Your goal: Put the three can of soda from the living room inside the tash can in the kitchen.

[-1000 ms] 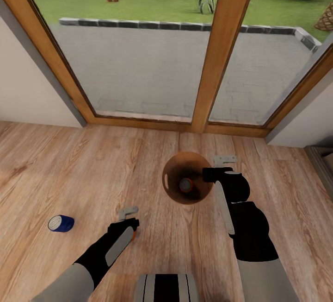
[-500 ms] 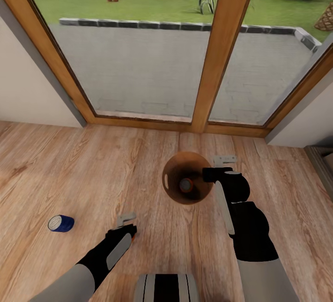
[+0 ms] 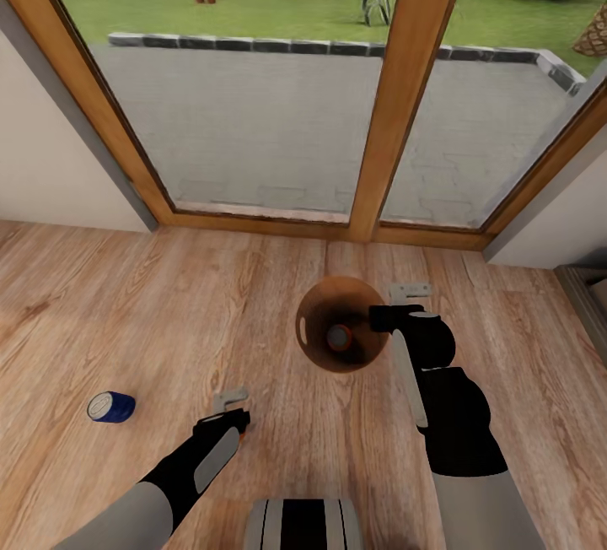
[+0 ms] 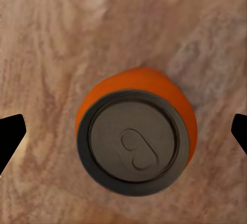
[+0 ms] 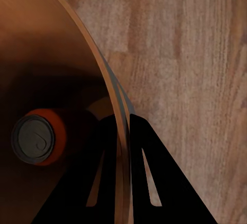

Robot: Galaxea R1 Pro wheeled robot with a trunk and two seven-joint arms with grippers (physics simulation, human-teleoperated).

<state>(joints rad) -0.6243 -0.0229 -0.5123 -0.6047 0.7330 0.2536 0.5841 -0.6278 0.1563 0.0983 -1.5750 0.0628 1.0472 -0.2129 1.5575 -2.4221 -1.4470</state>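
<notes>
A: What does the head view give that the wrist views don't?

B: The whole setting: the glass doors (image 3: 278, 103) with their wood frame, the patio and lawn outside, and the plank floor (image 3: 126, 314) of the living room. The bin (image 3: 314, 332) stands on that floor just beside the right gripper (image 3: 384, 316), and the blue can (image 3: 110, 407) stands upright well off to the outer side of the left gripper (image 3: 229, 411).

A: And the wrist views?

B: The left wrist view looks straight down on an orange can (image 4: 136, 136) standing upright on the planks, its dull grey top and pull tab plain to see. It sits between the two dark fingertips (image 4: 10, 136), which are wide apart and not touching it. From the head that can is only a sliver of orange under the left gripper.

A: The right one?

B: Its finger (image 5: 116, 177) straddles the bin's rim (image 5: 110, 87), one prong on each side, clamped on the wall. Inside, at the bottom of the brown interior, a second orange can (image 5: 40, 137) stands upright, top facing up toward the camera.

A: Anything in the way?

B: The left arm (image 3: 181, 470) hides most of the can below it in the head view.
</notes>
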